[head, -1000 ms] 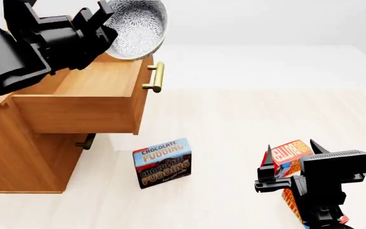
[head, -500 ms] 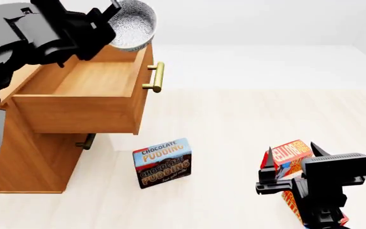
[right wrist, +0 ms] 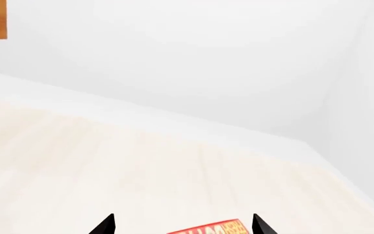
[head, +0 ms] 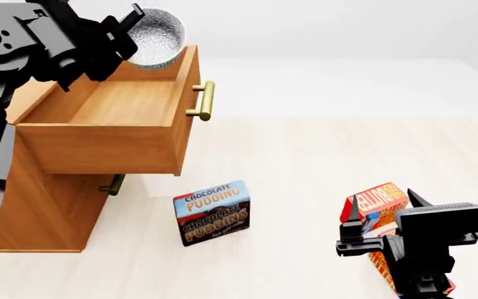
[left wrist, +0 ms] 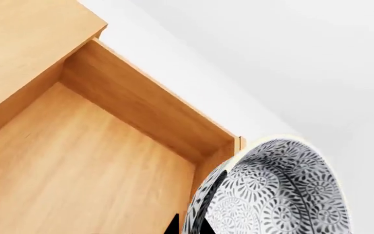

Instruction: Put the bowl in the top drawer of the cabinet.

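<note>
So the hard part looks mostly done: the top drawer (head: 110, 121) of the cabinet (head: 35, 205) is pulled open, and the left gripper (head: 122, 37) has the bowl (head: 154, 38) clamped by its rim, tilted, just past the drawer's far corner. What's left is lowering it inside and letting go. The right gripper (head: 380, 233) hangs with fingers spread, empty, over a red box (head: 376, 200). Pale wood-look floor (head: 322, 156), plain white walls, and a pudding box (head: 211, 212) standing in front of the cabinet.
</note>
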You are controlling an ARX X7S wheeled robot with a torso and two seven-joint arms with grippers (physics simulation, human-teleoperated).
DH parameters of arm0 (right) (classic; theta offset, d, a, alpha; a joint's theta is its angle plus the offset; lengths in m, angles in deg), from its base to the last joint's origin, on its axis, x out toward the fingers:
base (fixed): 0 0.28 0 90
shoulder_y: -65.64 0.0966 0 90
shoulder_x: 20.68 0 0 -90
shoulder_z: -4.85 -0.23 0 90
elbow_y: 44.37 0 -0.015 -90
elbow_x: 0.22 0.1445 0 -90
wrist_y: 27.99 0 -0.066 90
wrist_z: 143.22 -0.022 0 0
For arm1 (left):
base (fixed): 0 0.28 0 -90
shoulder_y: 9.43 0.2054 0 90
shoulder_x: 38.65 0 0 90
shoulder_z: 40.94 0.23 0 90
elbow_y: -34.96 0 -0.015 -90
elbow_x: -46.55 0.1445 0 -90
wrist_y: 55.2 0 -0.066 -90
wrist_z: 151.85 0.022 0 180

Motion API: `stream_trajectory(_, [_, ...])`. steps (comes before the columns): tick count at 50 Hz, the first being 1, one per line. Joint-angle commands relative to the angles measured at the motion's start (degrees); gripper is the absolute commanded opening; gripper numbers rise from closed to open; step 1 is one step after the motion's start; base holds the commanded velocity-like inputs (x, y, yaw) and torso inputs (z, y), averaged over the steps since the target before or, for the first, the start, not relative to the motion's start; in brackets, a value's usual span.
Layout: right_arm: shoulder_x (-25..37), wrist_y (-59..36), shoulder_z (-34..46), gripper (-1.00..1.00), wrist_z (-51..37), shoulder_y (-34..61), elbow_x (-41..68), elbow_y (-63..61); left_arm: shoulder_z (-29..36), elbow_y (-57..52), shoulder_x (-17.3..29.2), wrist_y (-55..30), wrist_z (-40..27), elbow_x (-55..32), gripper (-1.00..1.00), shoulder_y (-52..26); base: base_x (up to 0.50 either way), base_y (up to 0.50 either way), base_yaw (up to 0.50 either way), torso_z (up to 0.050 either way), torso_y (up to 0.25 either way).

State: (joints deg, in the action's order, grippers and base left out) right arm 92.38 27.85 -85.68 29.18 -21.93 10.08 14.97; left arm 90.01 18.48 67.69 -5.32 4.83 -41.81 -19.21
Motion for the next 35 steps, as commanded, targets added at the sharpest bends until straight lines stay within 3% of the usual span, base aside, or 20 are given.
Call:
stream_trajectory(1, [0.14,0.14,-0.01,1.00,-0.11,-0.13,0.15,0.20,-2.67,1.46,-0.51,1.80,-1.89,1.27,-1.00,0.86,0.00,0.00,0.00,0.000,0.000])
stream_trajectory(12, [-0.03,1.56,-0.32,1.00,-0.06,-0.39,0.41,1.94,-7.85,1.46,-0.93,3.10,-6.78,5.15,-1.00,3.10,0.00,0.00,0.00,0.000,0.001])
stream_trajectory(20, [-0.02,2.03,-0.50,1.00,-0.11,-0.73,0.59,2.31,-15.94,1.46,-1.21,2.77,-8.80,12.18,-1.00,3.71,0.00,0.00,0.00,0.000,0.000])
stream_trajectory(27, [-0.03,2.21,-0.34,1.00,-0.22,-0.77,0.58,2.49,-28.11,1.46,-2.00,0.91,-10.07,23.81,-1.00,4.39,0.00,0.00,0.00,0.000,0.000])
stream_trajectory(35, [-0.08,2.60,-0.22,1.00,-0.33,-0.83,0.61,2.90,-47.74,1.46,-3.34,-1.21,-9.45,44.35,-1.00,4.62,0.00,0.00,0.00,0.000,0.001])
